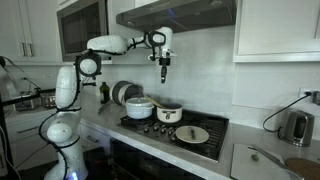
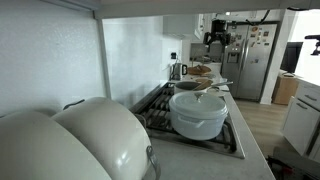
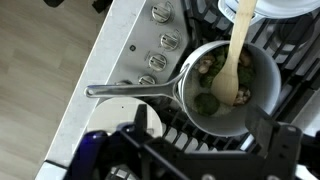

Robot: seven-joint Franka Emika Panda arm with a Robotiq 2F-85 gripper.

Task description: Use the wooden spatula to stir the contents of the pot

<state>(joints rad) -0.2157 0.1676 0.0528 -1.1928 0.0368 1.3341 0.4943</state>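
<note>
The pot [image 3: 262, 80] is small, round and white, with a long metal handle [image 3: 130, 90], and stands on the stove grate. The wooden spatula [image 3: 238, 40] rests in it, its blade among green and brown food and its handle leaning over the far rim. My gripper [image 3: 198, 118] is open and empty, well above the pot and apart from the spatula. In an exterior view the gripper [image 1: 164, 68] hangs high over the pot [image 1: 168, 114]. In another exterior view the gripper [image 2: 215, 40] is far back above the stove.
A larger white pot [image 1: 138, 107] stands next to the small one and fills the stove's near side in an exterior view [image 2: 198, 112]. A flat round pot lid [image 1: 192, 133] sits at the stove's front. Stove knobs [image 3: 160, 40] line the counter edge. A kettle [image 1: 295, 127] stands aside.
</note>
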